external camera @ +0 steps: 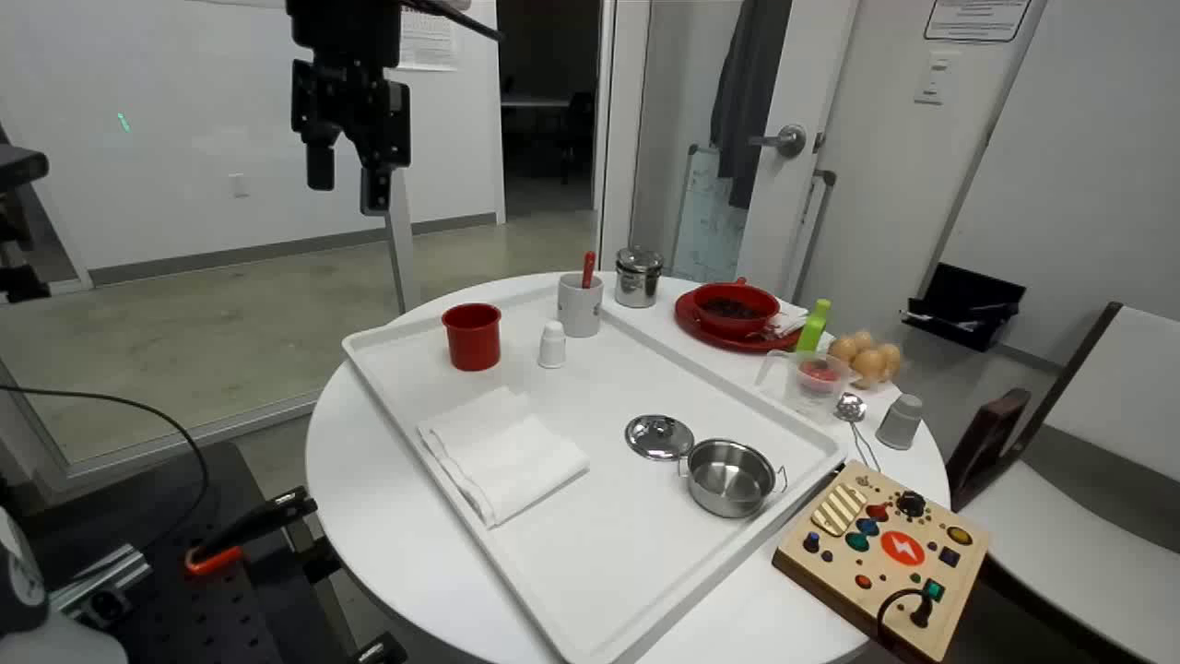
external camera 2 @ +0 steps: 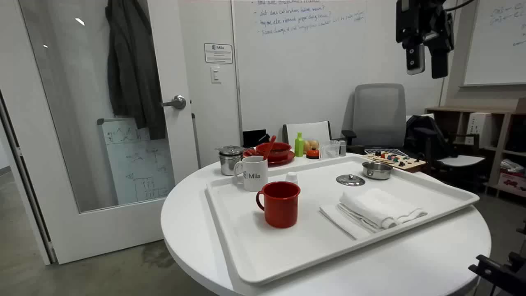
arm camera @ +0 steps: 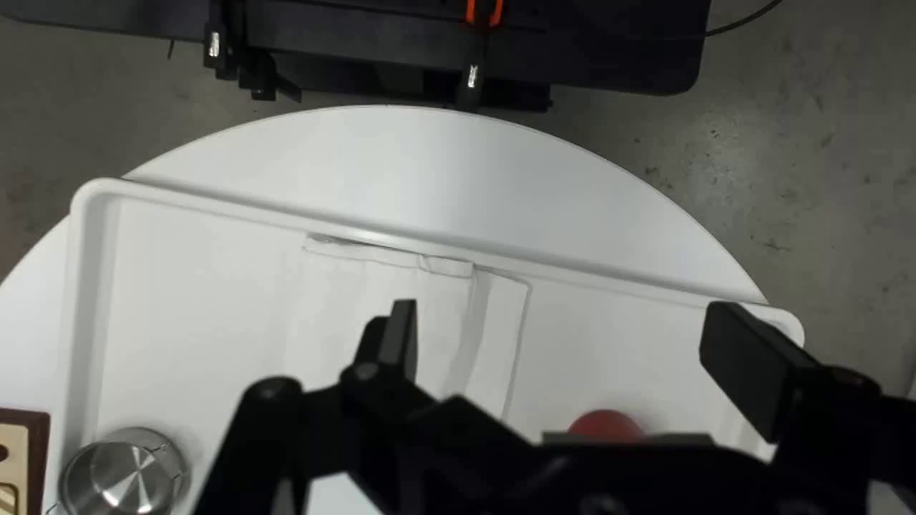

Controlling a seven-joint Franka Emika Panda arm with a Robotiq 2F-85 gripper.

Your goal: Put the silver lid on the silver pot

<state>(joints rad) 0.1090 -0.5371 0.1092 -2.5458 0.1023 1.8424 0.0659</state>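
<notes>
Jaws are wide and empty, way above the surface (external camera: 599, 387), where the lid (external camera: 659, 438) lies just beside the uncovered pot (external camera: 731, 480). Best bet: pinch the knob (external camera 2: 350, 176) squarely, lift level, center it, lower gently.

Flat round silver metal lid (external camera: 659, 437) just beside the shallow round silver metal pot (external camera: 731, 478)

In an exterior view, both lie on the right part of a white rectangular tray (external camera: 599, 567) on a white round surface (external camera: 396, 516), the pot nearer and right of the lid. Left of them is a white folded cloth (external camera: 507, 452); at the far left stands a red cylindrical cup (external camera: 474, 339). Right of the cup come a small white shaker (external camera: 551, 346) and, farther, a white cylindrical mug (external camera: 580, 311). Beyond the tray, on the surface, a round red bowl (external camera: 733, 326) sits on a round red plate (external camera: 686, 323), right of a silver metal canister (external camera: 638, 281).
</notes>
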